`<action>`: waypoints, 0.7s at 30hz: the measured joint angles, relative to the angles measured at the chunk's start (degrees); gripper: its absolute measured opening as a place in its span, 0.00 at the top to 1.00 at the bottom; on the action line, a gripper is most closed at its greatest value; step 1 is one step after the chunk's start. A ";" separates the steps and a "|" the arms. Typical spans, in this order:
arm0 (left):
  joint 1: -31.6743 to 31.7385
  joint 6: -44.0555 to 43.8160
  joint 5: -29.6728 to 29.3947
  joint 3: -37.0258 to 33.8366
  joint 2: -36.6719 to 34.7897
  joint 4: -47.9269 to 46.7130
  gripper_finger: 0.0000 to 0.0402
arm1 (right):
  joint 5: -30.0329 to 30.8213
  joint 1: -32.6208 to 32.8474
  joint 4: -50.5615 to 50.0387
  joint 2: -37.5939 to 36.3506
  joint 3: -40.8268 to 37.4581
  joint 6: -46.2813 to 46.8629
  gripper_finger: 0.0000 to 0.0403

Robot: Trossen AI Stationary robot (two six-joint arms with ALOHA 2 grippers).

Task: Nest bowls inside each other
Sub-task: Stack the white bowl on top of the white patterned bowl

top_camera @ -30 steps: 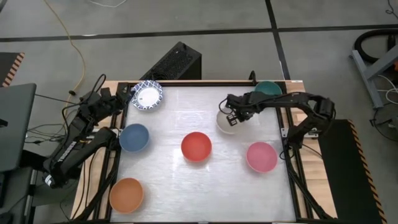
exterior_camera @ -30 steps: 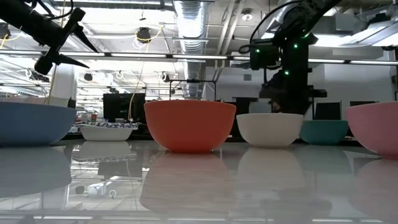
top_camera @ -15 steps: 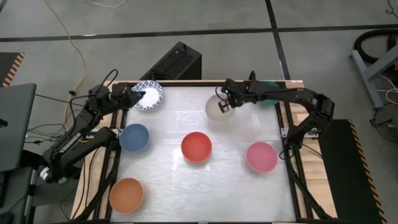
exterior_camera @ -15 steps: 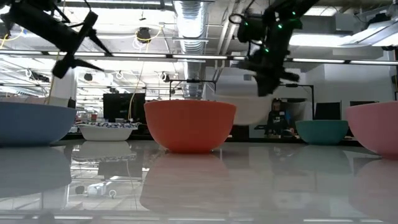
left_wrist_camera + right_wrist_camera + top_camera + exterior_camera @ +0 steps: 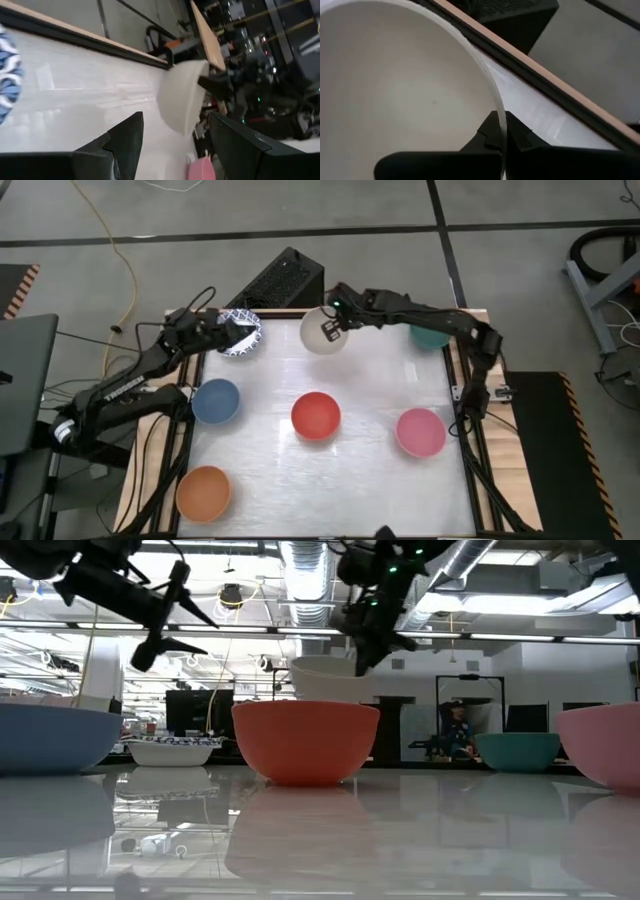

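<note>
My right hand (image 5: 362,648) held the cream bowl (image 5: 322,679) up in the air, behind the red bowl (image 5: 305,742) on the worktop (image 5: 400,830).

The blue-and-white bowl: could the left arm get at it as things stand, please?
Probably yes: the left hand hangs open right beside the blue-and-white bowl, nothing between them; the right hand holds the cream bowl apart.

One bowl (image 5: 324,331) hangs above the table's (image 5: 370,480) far edge, between two bowls (image 5: 240,334) (image 5: 432,335) standing there.
</note>
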 joint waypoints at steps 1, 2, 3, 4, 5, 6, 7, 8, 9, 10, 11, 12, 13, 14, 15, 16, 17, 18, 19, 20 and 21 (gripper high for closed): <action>-0.54 0.07 -0.18 0.00 0.96 0.49 0.47 | -0.02 0.03 -0.26 1.46 1.75 -0.60 0.98; -1.06 0.08 -0.54 0.00 1.83 0.64 0.47 | -0.03 0.16 -0.71 2.94 3.63 -1.05 0.98; -1.54 0.09 -0.91 0.00 2.68 0.89 0.47 | 0.00 0.28 -1.05 4.19 5.51 -1.26 0.98; -1.96 0.11 -1.46 0.00 3.46 1.11 0.47 | 0.00 0.45 -1.47 5.20 7.15 -1.54 0.98; -2.42 0.14 -2.23 0.00 4.14 1.11 0.47 | 0.00 0.46 -1.79 6.42 8.86 -2.25 0.98; -2.86 0.36 -2.76 0.00 4.90 1.17 0.47 | -0.02 0.46 -2.00 7.54 10.64 -2.90 0.98; -3.26 0.75 -3.66 0.00 5.57 1.14 0.47 | -0.03 0.46 -2.31 8.51 12.29 -3.43 0.98; -3.66 1.10 -4.08 0.00 6.18 1.05 0.47 | -0.01 0.46 -2.95 9.62 13.85 -3.96 0.98; -4.03 1.47 -4.49 0.00 6.73 1.27 0.47 | -0.03 0.46 -3.58 10.78 15.40 -4.29 0.98; -4.26 1.96 -4.73 0.00 7.16 1.55 0.47 | -0.02 0.46 -4.16 11.67 16.97 -4.41 0.98; -4.42 2.70 -4.98 0.05 7.42 1.41 0.47 | -0.02 0.46 -4.94 12.54 18.22 -4.87 0.98; -4.61 3.68 -5.41 0.36 7.87 1.04 0.47 | -0.04 0.46 -5.68 13.48 19.46 -5.49 0.98; -4.81 4.96 -5.74 0.89 8.34 1.00 0.47 | -0.01 0.45 -6.06 14.28 20.54 -5.67 0.98; -4.93 6.45 -6.18 1.47 8.73 0.95 0.47 | -0.03 0.45 -6.36 14.93 21.57 -5.74 0.98; -5.10 7.99 -6.46 2.07 9.20 0.93 0.47 | -0.02 0.47 -7.14 15.71 22.58 -5.97 0.98; -5.25 9.27 -6.86 2.83 9.78 0.85 0.47 | -0.06 0.60 -7.60 16.29 23.35 -6.34 0.98; -5.26 10.29 -7.47 3.66 10.33 0.16 0.47 | -0.21 0.71 -7.58 16.69 23.90 -6.55 0.98; -5.33 11.08 -8.10 4.53 10.92 -0.95 0.47 | -0.19 0.85 -7.62 17.24 24.55 -6.65 0.98; -5.44 12.16 -8.60 5.60 11.68 -2.34 0.47 | -0.19 0.93 -7.54 17.38 24.89 -6.71 0.98; -5.53 13.23 -9.25 6.76 12.54 -3.63 0.47 | -0.19 1.06 -7.56 17.58 25.15 -6.73 0.98; -5.75 14.20 -9.68 7.96 13.32 -4.88 0.47 | -0.19 1.26 -7.47 17.83 25.42 -6.74 0.98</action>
